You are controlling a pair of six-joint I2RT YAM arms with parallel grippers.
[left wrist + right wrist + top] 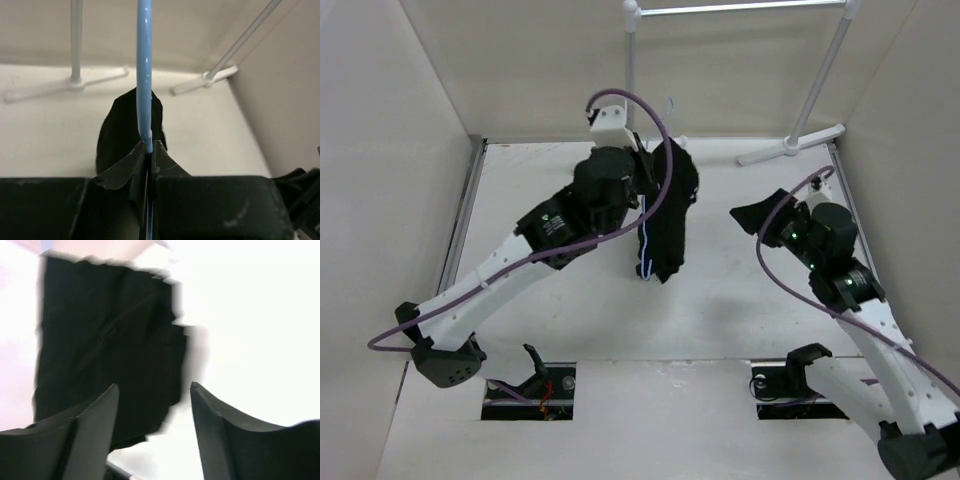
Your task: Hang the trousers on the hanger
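Hold level the thin pale-blue plastic hanger (pixel 144 75), left tool (pixel 148 147) clamped shut on its bar, plain black fabric trousers (pixel 672 205) draped over it. Bring the right tool (pixel 154 385) (spread apart, empty), right of the hanger, in to grip the cloth.

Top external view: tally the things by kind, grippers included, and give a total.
grippers: 2, the left gripper and the right gripper
trousers: 1
hanger: 1
garment rack: 1
total: 5
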